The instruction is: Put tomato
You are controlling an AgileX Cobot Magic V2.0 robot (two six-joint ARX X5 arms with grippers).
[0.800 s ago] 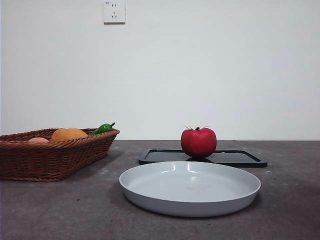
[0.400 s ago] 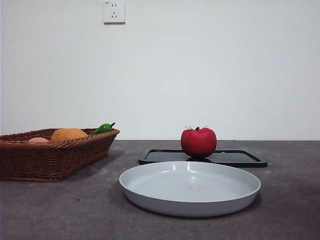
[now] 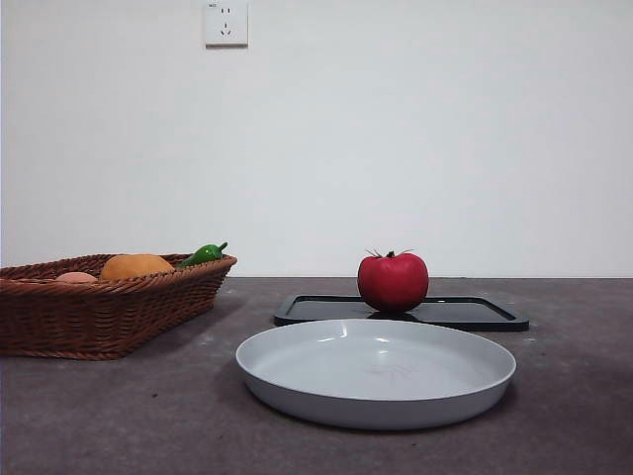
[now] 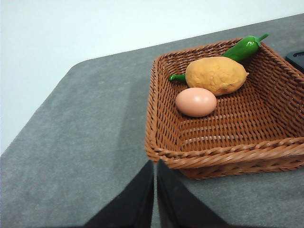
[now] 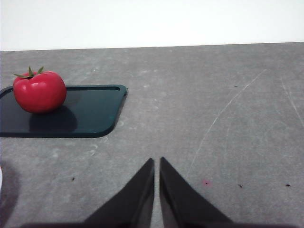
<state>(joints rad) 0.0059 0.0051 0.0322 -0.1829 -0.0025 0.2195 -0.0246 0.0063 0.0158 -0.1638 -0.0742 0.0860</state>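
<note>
Left pincer: clenched, empty, short of the wicker basket, no tomato near. The tomato sits on the black tray, upper left in the right wrist frame. Right pincer: clenched, empty, nearer; reach runs up-left.

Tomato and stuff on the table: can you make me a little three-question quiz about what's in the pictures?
1. True or false: the tomato sits on the black tray.
2. What lies in the wicker basket beside the egg? A) a banana B) a green chili pepper C) a spoon
3. Fill in: the grey plate has ______ on it.

Key: 1 true. 2 B. 3 nothing.
</note>
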